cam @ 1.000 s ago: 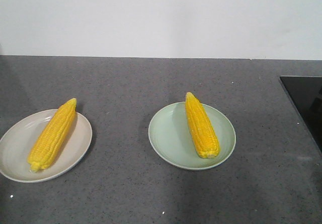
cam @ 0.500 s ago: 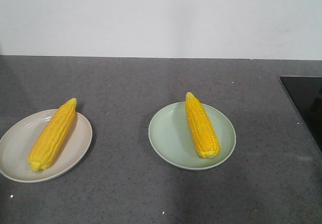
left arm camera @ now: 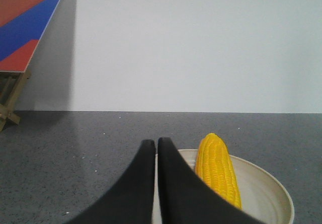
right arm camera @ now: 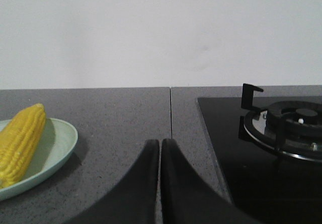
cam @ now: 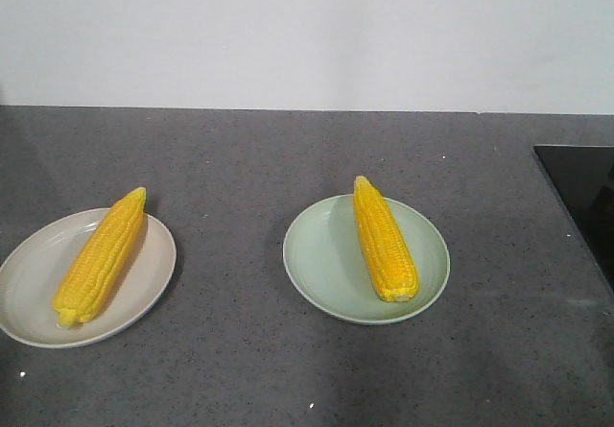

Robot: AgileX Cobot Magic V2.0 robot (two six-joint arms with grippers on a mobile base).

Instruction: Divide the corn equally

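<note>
Both sets of jaws are pressed together on nothing: the left gripper (left arm camera: pixel 156 142) is held level short of the beige plate (cam: pixel 144 288), the right gripper (right arm camera: pixel 160 142) over bare desk (cam: pixel 288 149) between the green plate (cam: pixel 317 273) and the hob (right arm camera: pixel 236 148). One corn cob (cam: pixel 99 256) lies on beige, another cob (cam: pixel 385 239) on green. The split looks even, so the sensible move is probably to keep both arms low, level and clear of the plates.

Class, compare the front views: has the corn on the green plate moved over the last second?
No. The corn lies on the same diagonal on the green plate, its tip near the far rim, as before.
</note>
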